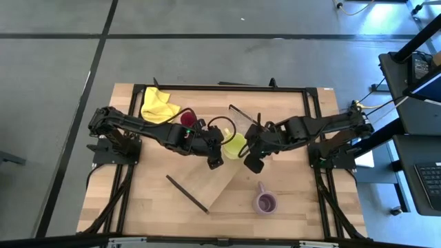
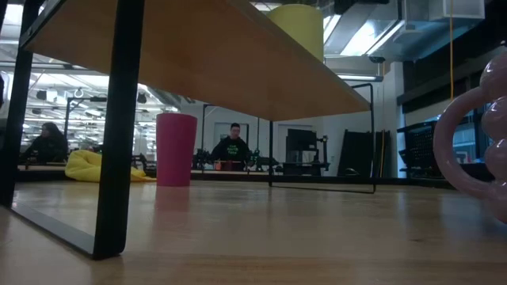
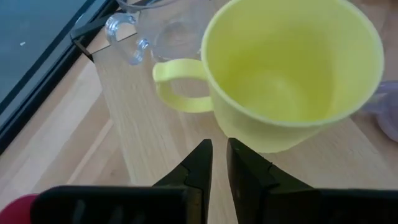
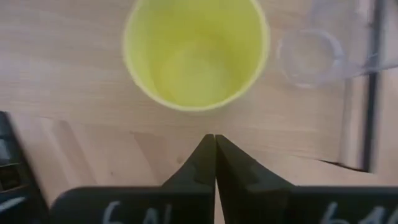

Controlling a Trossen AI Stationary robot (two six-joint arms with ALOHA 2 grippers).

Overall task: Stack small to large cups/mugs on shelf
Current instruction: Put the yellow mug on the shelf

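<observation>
Both grippers flanked the yellow mug upright on the shelf at the centre of the high view: the left gripper just lower left of it, fingers nearly shut on nothing, the right gripper just lower right, fingers closed and empty. The purple mug stood lower right on the table, nearer the right arm, the red tumbler upper left of centre; no writing could be read.

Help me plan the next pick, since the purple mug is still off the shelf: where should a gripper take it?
Pinch the lilac mug by its rim from above, away from the handle: it stands upright, mouth open, alone on the tabletop.
</observation>
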